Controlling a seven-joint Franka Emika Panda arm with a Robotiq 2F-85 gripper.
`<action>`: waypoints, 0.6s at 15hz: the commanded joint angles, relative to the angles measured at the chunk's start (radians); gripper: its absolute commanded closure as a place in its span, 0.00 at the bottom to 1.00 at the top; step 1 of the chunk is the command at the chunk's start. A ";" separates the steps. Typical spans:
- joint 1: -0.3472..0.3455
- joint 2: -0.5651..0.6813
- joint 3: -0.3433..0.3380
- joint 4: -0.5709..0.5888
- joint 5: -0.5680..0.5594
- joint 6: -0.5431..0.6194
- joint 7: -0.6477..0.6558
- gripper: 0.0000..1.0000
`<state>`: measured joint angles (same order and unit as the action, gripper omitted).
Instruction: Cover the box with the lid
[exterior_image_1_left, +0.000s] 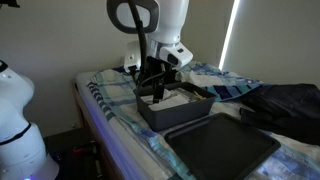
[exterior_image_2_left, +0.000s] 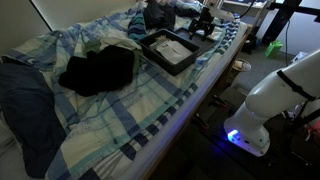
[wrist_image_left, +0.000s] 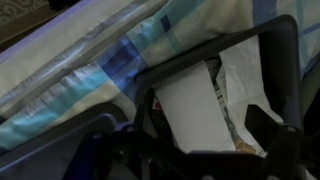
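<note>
Nearest lies the lid (exterior_image_1_left: 222, 148), flat on the bed (exterior_image_1_left: 105, 105); just beyond, the box (exterior_image_1_left: 163, 115), with the gripper (exterior_image_1_left: 155, 88) above its left end, jaws wide, empty. Dark cloth (exterior_image_2_left: 100, 68) lies right of the lid (exterior_image_2_left: 170, 52). Wrist view: white paper (wrist_image_left: 190, 110) inside the box (wrist_image_left: 200, 60).

The box (exterior_image_1_left: 157, 116) and lid (exterior_image_1_left: 225, 148) are smooth dark plastic, the bedcover (exterior_image_2_left: 150, 110) soft checked cloth, the sheet (wrist_image_left: 190, 112) matt white paper.

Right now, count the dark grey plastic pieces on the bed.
2. The box sits under the tool, white paper inside; the lid lies flat on the bedspread beside it, nearer the camera. More could hide under the dark cloth.
</note>
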<state>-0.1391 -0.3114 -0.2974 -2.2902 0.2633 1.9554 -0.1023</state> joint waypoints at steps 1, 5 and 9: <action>-0.034 0.078 0.013 0.038 0.034 0.078 0.069 0.00; -0.058 0.147 0.006 0.076 0.063 0.154 0.137 0.00; -0.099 0.210 -0.005 0.126 0.061 0.193 0.245 0.00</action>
<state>-0.2050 -0.1563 -0.3013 -2.2179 0.3062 2.1318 0.0709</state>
